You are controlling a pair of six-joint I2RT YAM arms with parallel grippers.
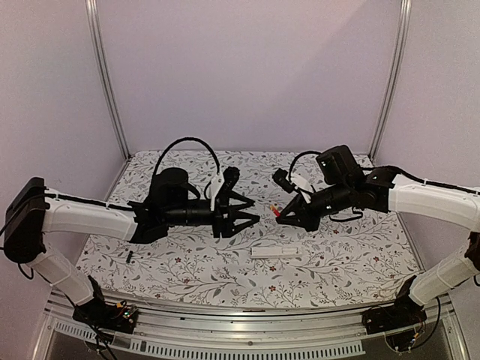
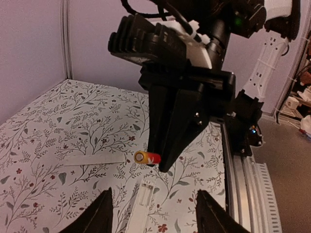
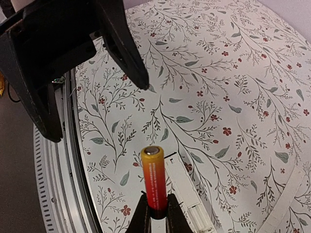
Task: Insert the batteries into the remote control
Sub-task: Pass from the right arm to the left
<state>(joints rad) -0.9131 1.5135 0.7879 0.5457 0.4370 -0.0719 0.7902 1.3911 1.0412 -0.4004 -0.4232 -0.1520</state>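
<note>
The right gripper (image 3: pixel 156 209) clamps the red-orange battery (image 3: pixel 154 174). The left gripper (image 1: pixel 253 212) stands open. The remote control (image 1: pixel 275 252) lies on the table (image 1: pixel 187 262), at 6 o'clock from the battery.

Top view, centre: battery (image 1: pixel 274 211) pinched in R gripper (image 1: pixel 278 214) tips, up off table (image 1: pixel 360 259). Just left, not touching: L gripper (image 1: pixel 256 213). Below both, lower centre: remote control (image 1: pixel 275 252), flat on table. L wrist view: cover strip (image 2: pixel 95 159) lies left of battery.
</note>
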